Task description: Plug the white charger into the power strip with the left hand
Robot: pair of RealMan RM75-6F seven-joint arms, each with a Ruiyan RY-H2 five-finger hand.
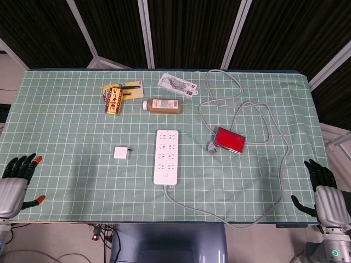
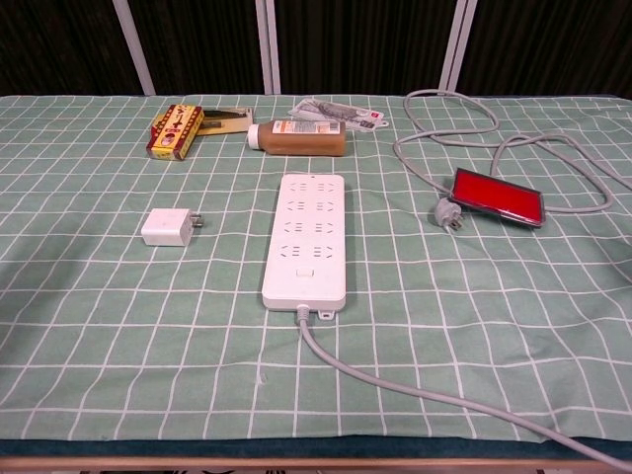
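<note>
A small white charger (image 1: pixel 120 153) (image 2: pixel 168 227) lies on the green checked cloth, prongs pointing right toward the white power strip (image 1: pixel 166 156) (image 2: pixel 307 237), a short gap away. The strip lies lengthwise mid-table, all sockets free, its grey cord (image 2: pixel 415 390) trailing to the front edge and back. My left hand (image 1: pixel 15 183) hangs open over the table's front left corner, far from the charger. At the front right corner my right hand (image 1: pixel 324 192) is open too. Neither hand shows in the chest view.
A brown bottle (image 1: pixel 162 106) lies on its side behind the strip. A yellow-red box (image 1: pixel 113 99) with a pen sits at the back left, a white packet (image 1: pixel 177 85) at the back. A red device (image 1: pixel 229 139) with a looping grey cable (image 1: pixel 258 118) and plug (image 2: pixel 446 214) fills the right.
</note>
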